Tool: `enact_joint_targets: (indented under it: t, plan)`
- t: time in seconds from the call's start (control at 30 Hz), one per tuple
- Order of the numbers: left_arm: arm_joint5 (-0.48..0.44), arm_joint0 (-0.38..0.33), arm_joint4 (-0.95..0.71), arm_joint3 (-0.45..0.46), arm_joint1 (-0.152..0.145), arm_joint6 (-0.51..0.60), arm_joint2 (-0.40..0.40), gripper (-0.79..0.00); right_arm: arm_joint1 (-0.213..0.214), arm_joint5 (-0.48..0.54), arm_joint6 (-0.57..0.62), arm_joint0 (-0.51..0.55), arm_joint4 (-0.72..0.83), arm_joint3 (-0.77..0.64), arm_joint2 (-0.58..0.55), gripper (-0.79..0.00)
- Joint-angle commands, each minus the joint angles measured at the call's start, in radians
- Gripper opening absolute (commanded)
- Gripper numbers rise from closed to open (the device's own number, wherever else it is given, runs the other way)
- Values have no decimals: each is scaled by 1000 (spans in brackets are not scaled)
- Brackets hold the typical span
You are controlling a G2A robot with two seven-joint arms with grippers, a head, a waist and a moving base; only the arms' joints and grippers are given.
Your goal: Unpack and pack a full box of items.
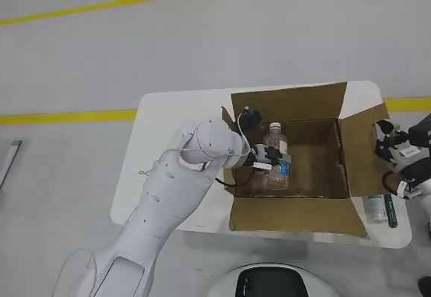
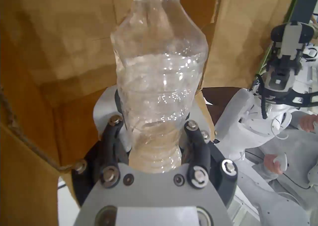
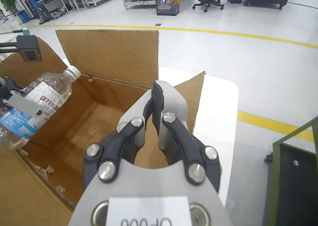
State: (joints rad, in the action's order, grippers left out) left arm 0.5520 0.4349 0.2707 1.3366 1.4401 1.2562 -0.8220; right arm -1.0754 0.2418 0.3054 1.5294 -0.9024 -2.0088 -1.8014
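Observation:
An open cardboard box (image 1: 319,204) stands on the white table (image 1: 159,134), flaps spread. Over its left half my left gripper (image 1: 274,159) is shut on a clear plastic bottle (image 1: 276,152) with a white cap and a blue and white label. The left wrist view has the bottle (image 2: 160,88) clamped between the black fingers (image 2: 197,147), part full of clear liquid. From the right wrist view the bottle (image 3: 37,105) hangs tilted above the box (image 3: 104,117). My right gripper (image 3: 155,102) is shut and holds nothing, beside the box's right flap.
A small green and white bottle (image 1: 375,209) and a dark pen-like item (image 1: 390,210) lie on the table's right front corner, beside the box. Yellow floor lines (image 1: 52,117) run past the table. A green frame (image 3: 293,162) stands near the right arm.

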Motion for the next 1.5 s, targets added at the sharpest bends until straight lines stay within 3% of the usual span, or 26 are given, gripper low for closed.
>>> enact_joint_targets:
  t: [0.0,0.5,0.73,0.87,1.47]
  plan:
    - [-13,2,-21,13,-1,-6,-11,-785,0,2,-1,2,0,1,-2,-785]
    - [-34,27,-31,24,0,-49,-11,-785,-1,19,-2,12,-5,-6,-5,-785]
    - [55,17,-9,5,11,-84,37,-785,-1,21,-1,15,-6,-11,-4,-785]
    - [101,-12,66,-25,17,-89,103,-785,-1,20,-1,14,-4,-13,-2,-785]
    - [195,-161,-66,-214,68,-183,343,-785,-3,30,-1,14,-7,-21,4,-785]
